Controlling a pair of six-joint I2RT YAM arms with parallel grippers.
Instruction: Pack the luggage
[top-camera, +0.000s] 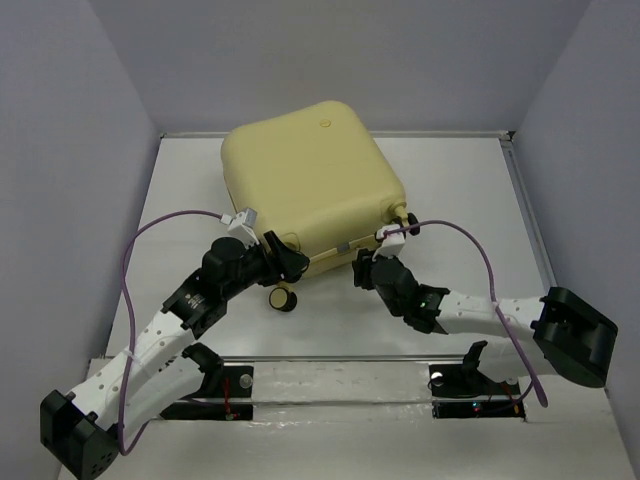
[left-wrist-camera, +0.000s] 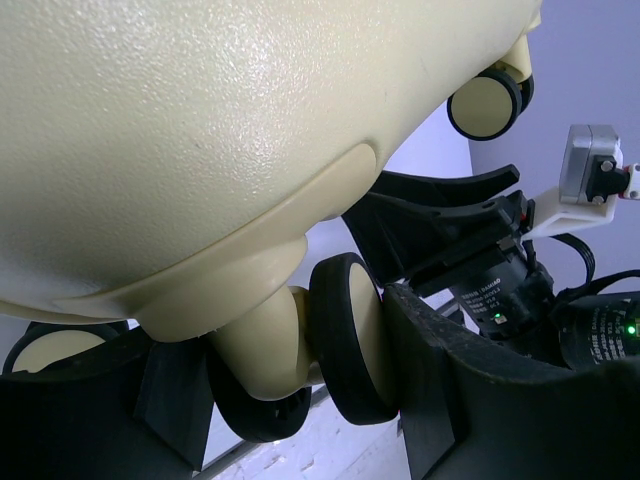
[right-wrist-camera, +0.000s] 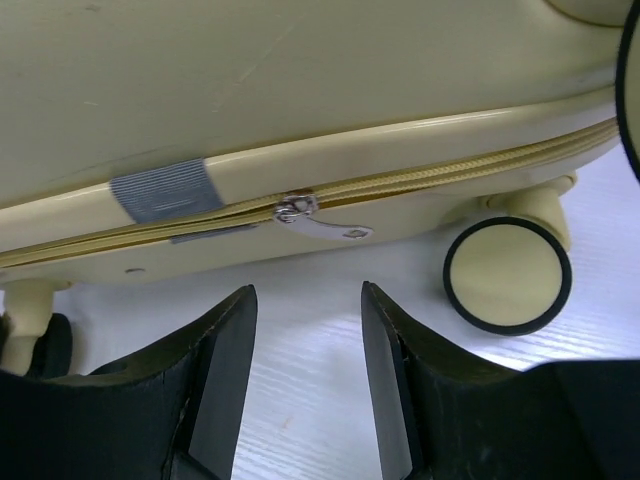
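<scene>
Two tools sit at the near side of the luggage (top-camera: 310, 180), which lies flat and zipped shut on the bench (top-camera: 470, 200), by the middle of the far edge, turned a little askew, with its wheels toward the near edge. Your left tool (top-camera: 290, 262) is at the near-left corner, its fingers straddling a caster (left-wrist-camera: 345, 335). One finger (left-wrist-camera: 440, 400) lies against the wheel, but you cannot tell whether the tool is truly clamped on it. Your right tool (right-wrist-camera: 305, 330) stands open over bare bench by the middle of the luggage's near side, holding nothing. It faces the zip pull (right-wrist-camera: 320, 222) without touching it. A strip of grey tape (right-wrist-camera: 165, 190) sits just beside the pull, above the zip.
</scene>
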